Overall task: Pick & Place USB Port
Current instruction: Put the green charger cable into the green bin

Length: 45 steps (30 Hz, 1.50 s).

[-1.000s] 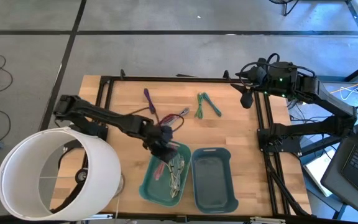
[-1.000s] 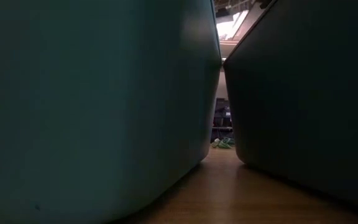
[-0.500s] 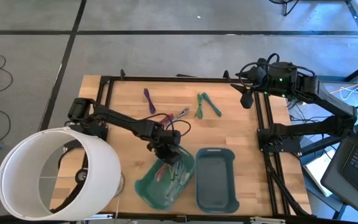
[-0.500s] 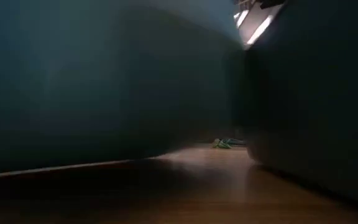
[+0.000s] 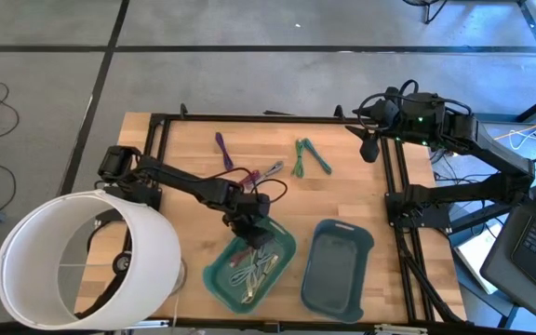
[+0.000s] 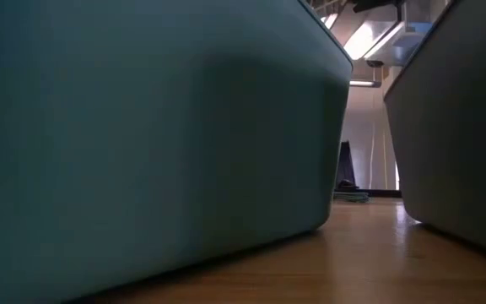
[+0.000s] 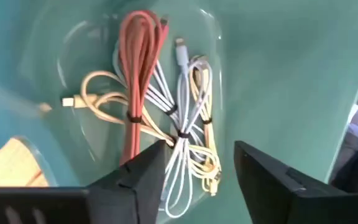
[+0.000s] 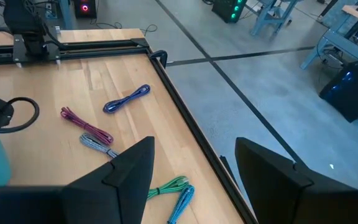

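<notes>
A green tray [image 5: 249, 268] near the table's front holds several bundled USB cables: red [image 7: 138, 68], white [image 7: 182, 118] and cream [image 7: 98, 99]. My left gripper [image 5: 252, 233] hangs over the tray's far end, pointing steeply down. Its fingers are open [image 7: 197, 168] over the bundles. A grey-blue tray [image 5: 336, 272] lies to the right of it. On the wood behind lie more cables: purple [image 5: 223, 149], red and grey [image 5: 261, 174], green and blue [image 5: 311, 156]. My right gripper [image 8: 191, 162] waits open, high at the back right [image 5: 368, 146]. My left gripper's fingers come from above, over the white bundle [image 7: 178, 140] lying on the tray floor. I cannot tell whether a fingertip touches it or the tray.
A large white lampshade-like cylinder [image 5: 82, 256] covers the front left corner. A black frame rail [image 5: 268, 118] runs round the work area. In the low view the two tray walls [image 6: 142, 152] [image 6: 467, 127] fill the picture, with a strip of bare wood between them.
My left gripper has sunk toward the green tray. That tray has turned about on the table, its near end swinging toward the left. The grey-blue tray has turned too and slid toward the table's right edge, so the gap between the trays has widened.
</notes>
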Each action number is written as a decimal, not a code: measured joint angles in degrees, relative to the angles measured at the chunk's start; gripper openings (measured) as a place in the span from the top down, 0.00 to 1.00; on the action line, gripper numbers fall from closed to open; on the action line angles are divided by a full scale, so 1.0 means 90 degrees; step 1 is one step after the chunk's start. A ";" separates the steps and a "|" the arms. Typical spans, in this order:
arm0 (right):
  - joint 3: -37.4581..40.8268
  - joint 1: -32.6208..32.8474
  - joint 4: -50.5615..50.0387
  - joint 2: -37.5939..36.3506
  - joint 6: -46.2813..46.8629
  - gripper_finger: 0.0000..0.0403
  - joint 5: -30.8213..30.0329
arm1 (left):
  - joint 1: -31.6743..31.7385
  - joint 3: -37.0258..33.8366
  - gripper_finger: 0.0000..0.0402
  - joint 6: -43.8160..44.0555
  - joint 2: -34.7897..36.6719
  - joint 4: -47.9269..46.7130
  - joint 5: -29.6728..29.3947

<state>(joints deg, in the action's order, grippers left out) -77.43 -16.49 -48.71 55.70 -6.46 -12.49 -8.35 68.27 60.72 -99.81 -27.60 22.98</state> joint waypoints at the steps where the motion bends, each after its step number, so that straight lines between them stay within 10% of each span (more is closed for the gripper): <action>1: 0.0000 0.0000 0.0002 0.0000 0.0001 0.44 0.0000 | 0.0023 0.0000 0.52 -0.0002 0.0000 0.0014 0.0113; 16: 0.0002 0.0002 0.0005 0.0000 0.0002 0.44 0.0000 | 0.0614 0.0004 0.53 -0.0111 0.1634 0.0054 -0.0317; 32: 0.0002 0.0002 0.0113 0.0000 0.0642 0.44 -0.0007 | 0.2598 0.0005 0.56 -0.1891 0.2691 -0.1954 -0.4199; 45: 0.0002 0.0000 0.0492 0.0190 0.1485 0.44 -0.0314 | 0.4245 0.0005 0.56 -0.3176 0.1721 -0.1016 -0.2683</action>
<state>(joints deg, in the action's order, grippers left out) -77.41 -16.49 -44.28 57.41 6.91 -15.32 29.85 68.31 32.14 -84.32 -36.74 -1.16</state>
